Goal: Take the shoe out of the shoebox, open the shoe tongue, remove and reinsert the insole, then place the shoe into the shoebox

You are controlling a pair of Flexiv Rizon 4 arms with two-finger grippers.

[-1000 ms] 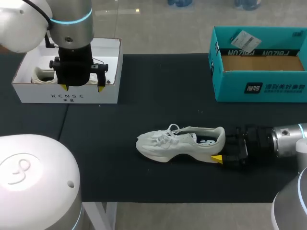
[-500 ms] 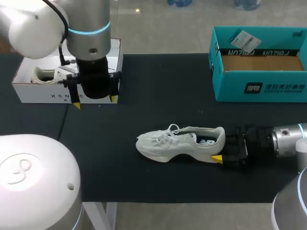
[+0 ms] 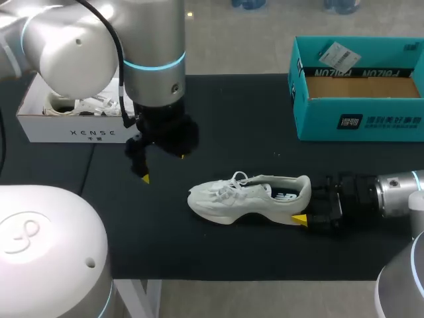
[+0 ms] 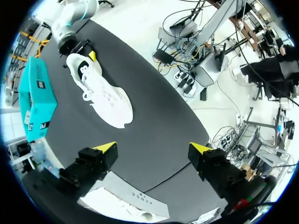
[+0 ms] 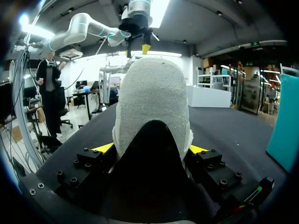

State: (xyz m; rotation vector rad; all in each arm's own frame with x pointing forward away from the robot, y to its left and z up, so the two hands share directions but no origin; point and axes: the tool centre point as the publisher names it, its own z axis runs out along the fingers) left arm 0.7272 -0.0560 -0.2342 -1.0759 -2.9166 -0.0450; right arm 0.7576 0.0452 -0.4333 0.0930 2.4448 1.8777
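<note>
Shoe: a white shoe (image 3: 248, 197) is seen on the black bench (image 3: 232, 112), near its middle. Its toe is pointed toward the left edge and its heel toward the right edge. White laces are seen over the forefoot, and the dark inside is seen at the collar.

Right end effector: the right end effector (image 5: 152, 148) is clenched on the heel of the shoe. One yellow-tipped finger is pressed against each side of the heel, as is shown in the right wrist view. The right arm is held low over the bench and is brought in from the right edge.

Left end effector: the left end effector (image 3: 163, 167) is released, with its fingers spread wide and nothing between them. It is held above the bench between the white box (image 3: 93, 132) and the shoe, apart from both, with the fingers pointed down.

Shoebox: a teal shoebox (image 3: 358, 122) is set at the far right corner of the bench, open at the top. A brown cardboard floor and a paper tag (image 3: 338, 53) are seen inside. It is well apart from the shoe.

White box: this is placed at the far left corner and is partly hidden by the left arm. A pale object is seen inside, but it cannot be told what it is.
</note>
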